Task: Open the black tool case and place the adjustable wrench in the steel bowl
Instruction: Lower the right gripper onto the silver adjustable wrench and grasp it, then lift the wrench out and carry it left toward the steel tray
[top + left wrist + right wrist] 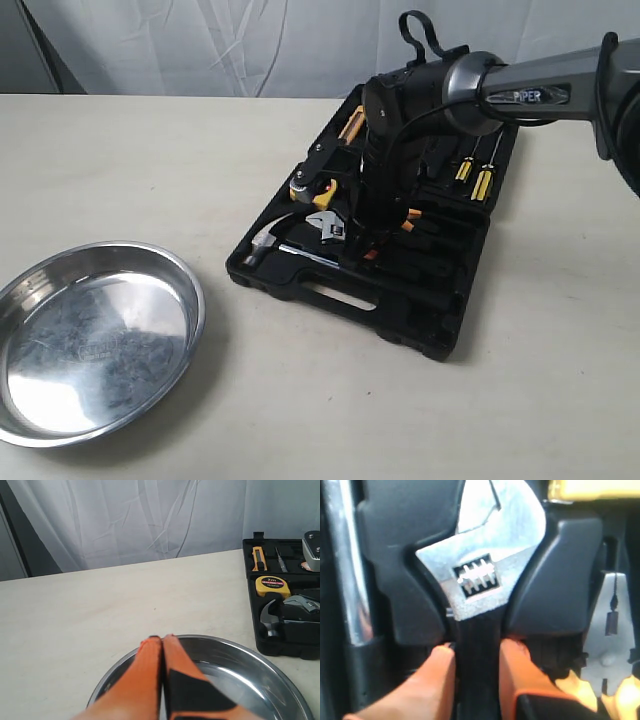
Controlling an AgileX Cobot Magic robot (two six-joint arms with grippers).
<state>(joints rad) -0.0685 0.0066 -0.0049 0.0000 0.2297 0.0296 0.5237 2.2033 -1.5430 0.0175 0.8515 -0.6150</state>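
Wrench [328, 228], silver toothed head and black handle, lies in the open black case [430, 310] mid-frame. Right gripper [478, 649] jaws clamped on its handle. Left gripper [162, 645] jaws together over the steel bowl [196, 300], lower left.

Steel-headed hammer [262, 246], yellow tape measure [272, 585], yellow-handled screwdrivers [483, 185], white curtain [200, 45] behind the beige table [150, 170].

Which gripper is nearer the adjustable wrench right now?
Right. The right gripper pinches the adjustable wrench by its black handle, in the open tool case. The left gripper is shut near the steel bowl, apart from the case.
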